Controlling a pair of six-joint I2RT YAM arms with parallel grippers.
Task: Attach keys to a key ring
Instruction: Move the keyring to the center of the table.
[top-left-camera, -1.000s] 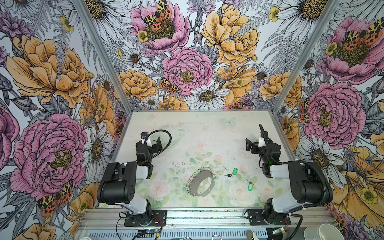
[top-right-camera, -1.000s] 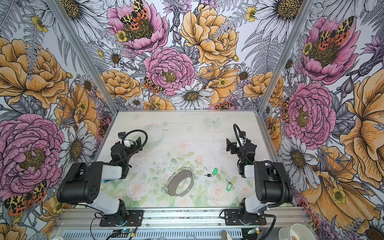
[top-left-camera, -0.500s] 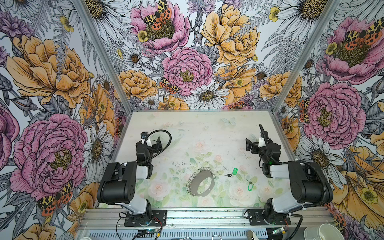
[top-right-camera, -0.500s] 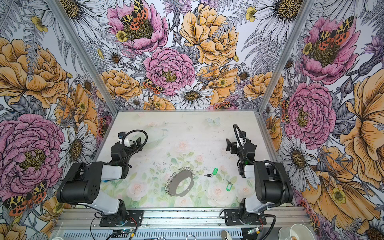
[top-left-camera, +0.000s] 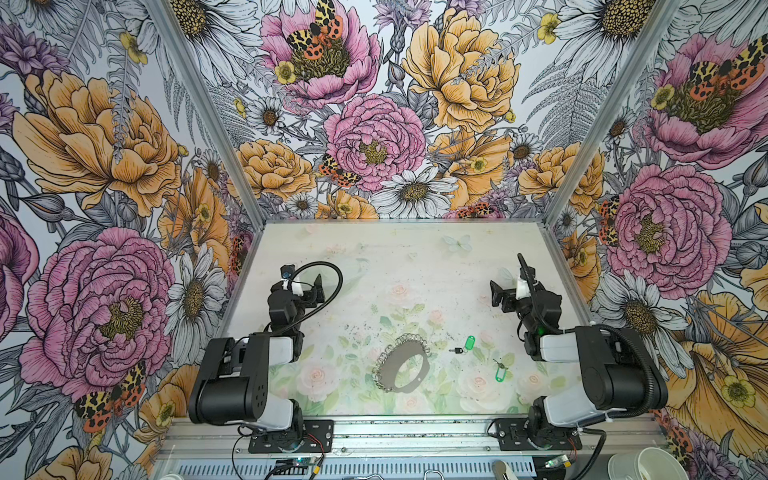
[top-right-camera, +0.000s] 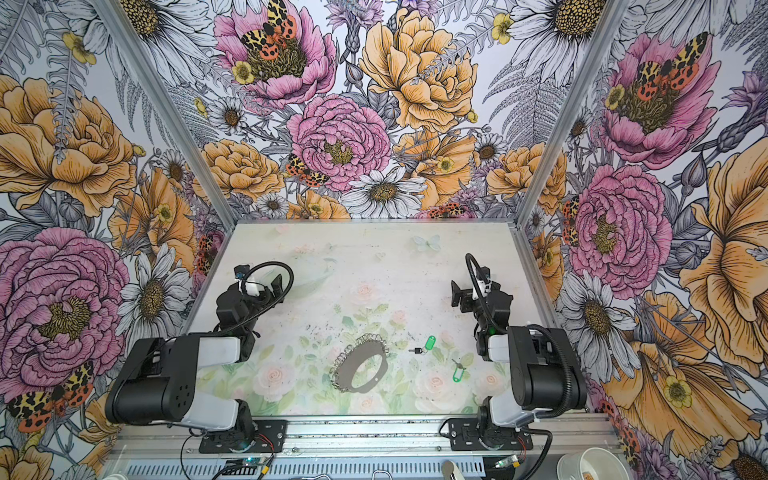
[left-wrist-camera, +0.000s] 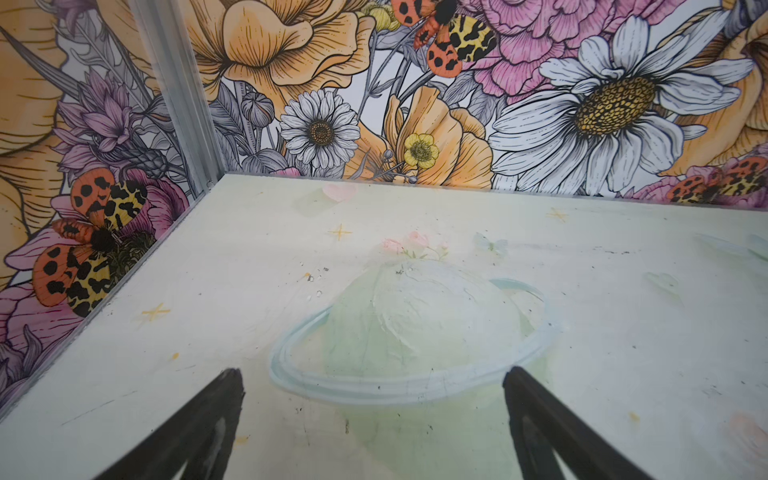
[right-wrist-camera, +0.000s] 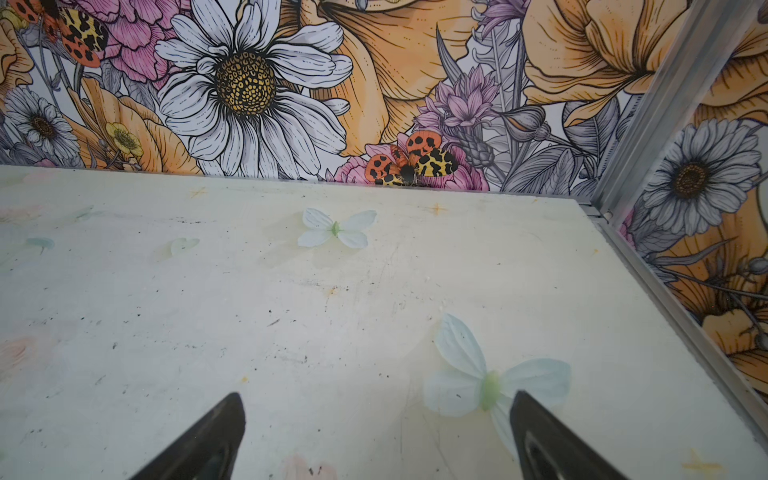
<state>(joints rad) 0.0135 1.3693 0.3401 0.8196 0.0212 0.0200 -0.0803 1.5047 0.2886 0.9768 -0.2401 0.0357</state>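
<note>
Two keys (top-left-camera: 468, 344), key ring (top-left-camera: 417, 376) in both top views; wrist views: table (left-wrist-camera: 623, 332).

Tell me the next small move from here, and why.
Probably swing the right gripper toward the green-tagged key lying nearer the key ring. It and the other key lie loose on the table on that arm's side, unattached; this gripper and the left gripper are open, empty and back from them.
</note>
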